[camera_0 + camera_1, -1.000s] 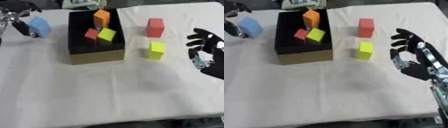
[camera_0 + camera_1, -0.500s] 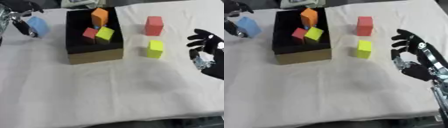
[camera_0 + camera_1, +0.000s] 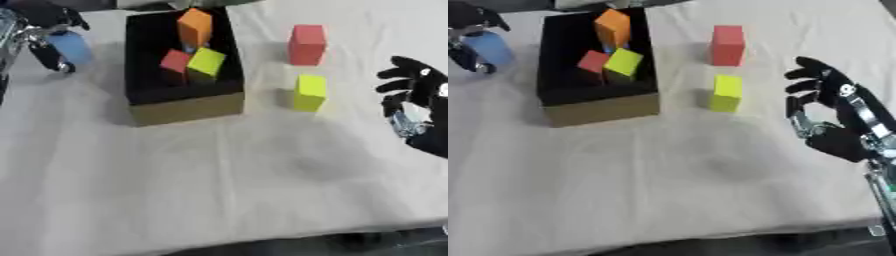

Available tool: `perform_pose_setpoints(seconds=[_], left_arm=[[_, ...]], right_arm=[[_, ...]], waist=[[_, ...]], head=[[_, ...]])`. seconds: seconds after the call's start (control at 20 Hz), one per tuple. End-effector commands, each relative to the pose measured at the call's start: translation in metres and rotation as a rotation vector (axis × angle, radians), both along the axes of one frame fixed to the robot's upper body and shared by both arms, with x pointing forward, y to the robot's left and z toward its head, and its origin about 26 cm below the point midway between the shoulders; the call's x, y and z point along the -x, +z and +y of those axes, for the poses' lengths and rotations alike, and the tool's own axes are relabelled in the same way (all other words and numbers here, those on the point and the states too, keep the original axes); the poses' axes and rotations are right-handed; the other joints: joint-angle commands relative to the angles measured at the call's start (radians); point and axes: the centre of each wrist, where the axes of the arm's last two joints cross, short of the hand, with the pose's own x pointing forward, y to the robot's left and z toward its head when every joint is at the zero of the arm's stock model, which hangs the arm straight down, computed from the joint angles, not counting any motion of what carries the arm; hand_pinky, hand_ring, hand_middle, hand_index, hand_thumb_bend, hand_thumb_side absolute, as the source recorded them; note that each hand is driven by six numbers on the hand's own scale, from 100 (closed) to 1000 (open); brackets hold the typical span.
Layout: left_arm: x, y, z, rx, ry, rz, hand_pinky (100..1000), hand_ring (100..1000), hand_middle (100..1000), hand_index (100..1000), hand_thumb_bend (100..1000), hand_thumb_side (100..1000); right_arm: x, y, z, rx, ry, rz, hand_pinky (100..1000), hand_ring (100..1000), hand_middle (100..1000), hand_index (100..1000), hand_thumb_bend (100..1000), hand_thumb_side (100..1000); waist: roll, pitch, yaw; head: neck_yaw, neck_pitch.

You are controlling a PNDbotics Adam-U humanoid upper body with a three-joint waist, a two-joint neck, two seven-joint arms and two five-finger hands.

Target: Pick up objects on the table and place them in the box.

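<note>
A black box (image 3: 144, 95) with a brown front wall is seen on the white-covered bench (image 3: 219, 180), left of centre. Three blocks are seen inside it: an orange block (image 3: 194, 27) at the back, a red block (image 3: 175, 62) and a yellow-green block (image 3: 207, 63) touching each other nearer the front. Two more blocks are left on the bench to the right of the box: a red block (image 3: 727, 45) farther away and a yellow-green block (image 3: 726, 93) nearer, set apart from each other and from the box. A blue block (image 3: 72, 46) is by the left hand (image 3: 44, 20) at the upper left corner, just left of the box, with the fingers open around it. The right hand (image 3: 833, 120) is shown at the right edge, near the loose yellow-green block but not touching it, its fingers (image 3: 802, 75) spread and released, nothing grasped
</note>
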Motion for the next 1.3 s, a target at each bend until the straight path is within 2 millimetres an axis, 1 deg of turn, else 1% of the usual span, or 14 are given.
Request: perform_pose_setpoints(seconds=[0.05,0.45,0.5,0.75,0.85,0.95,1.05,1.1,1.2,1.25,1.3], left_arm=[[0.001,0.016,0.006,-0.021,0.028,-0.025,918,874,860,911,399,122],[0.002,0.013,0.013,-0.046,0.091,0.019,903,849,837,904,334,100],[0.003,0.013,0.014,-0.048,0.095,0.020,895,837,824,898,309,100],[0.004,0.014,0.017,-0.055,0.108,0.018,884,823,813,891,238,100],[0.005,0.015,0.018,-0.059,0.114,0.015,866,804,799,884,208,100],[0.005,0.015,0.019,-0.059,0.117,0.005,843,773,766,868,168,100],[0.005,0.016,0.019,-0.065,0.117,-0.009,799,714,699,847,128,100],[0.005,0.016,0.019,-0.068,0.116,-0.016,767,666,644,829,107,100],[0.005,0.016,0.019,-0.071,0.108,-0.034,719,597,568,795,100,100],[0.006,0.017,0.019,-0.071,0.102,-0.046,704,581,549,785,100,100],[0.006,0.018,0.019,-0.072,0.095,-0.058,675,546,510,765,100,100]], right_arm=[[-0.001,0.010,-0.005,0.017,-0.001,-0.025,653,758,793,964,111,384],[-0.001,0.009,-0.006,0.014,-0.005,-0.022,652,758,793,965,105,384],[-0.001,0.009,-0.006,0.015,-0.005,-0.022,652,758,793,965,102,384],[-0.001,0.007,-0.007,0.014,-0.010,-0.018,653,758,793,965,100,385],[-0.001,0.007,-0.008,0.013,-0.012,-0.017,653,758,793,965,100,385],[-0.001,0.006,-0.008,0.013,-0.012,-0.016,653,758,793,965,100,386],[-0.001,0.006,-0.008,0.014,-0.013,-0.015,653,758,793,965,100,388],[-0.001,0.006,-0.008,0.013,-0.013,-0.015,653,758,793,966,100,388],[-0.001,0.005,-0.008,0.013,-0.015,-0.013,653,758,793,966,100,389],[-0.001,0.005,-0.008,0.012,-0.015,-0.012,654,758,793,966,100,389],[-0.001,0.005,-0.008,0.012,-0.015,-0.012,654,758,793,966,100,390]], waist=[[0.011,-0.003,-0.003],[0.010,-0.009,0.003],[0.009,-0.010,0.004],[0.007,-0.018,0.010],[0.007,-0.022,0.013],[0.006,-0.025,0.015],[0.005,-0.028,0.017],[0.005,-0.029,0.017],[0.004,-0.032,0.018],[0.004,-0.033,0.018],[0.003,-0.034,0.018]], head=[[0.003,0.005],[0.002,0.005],[0.001,0.005],[0.000,0.005],[-0.001,0.005],[-0.001,0.005],[-0.001,0.005],[-0.001,0.005],[-0.002,0.005],[-0.002,0.005],[-0.003,0.005]])
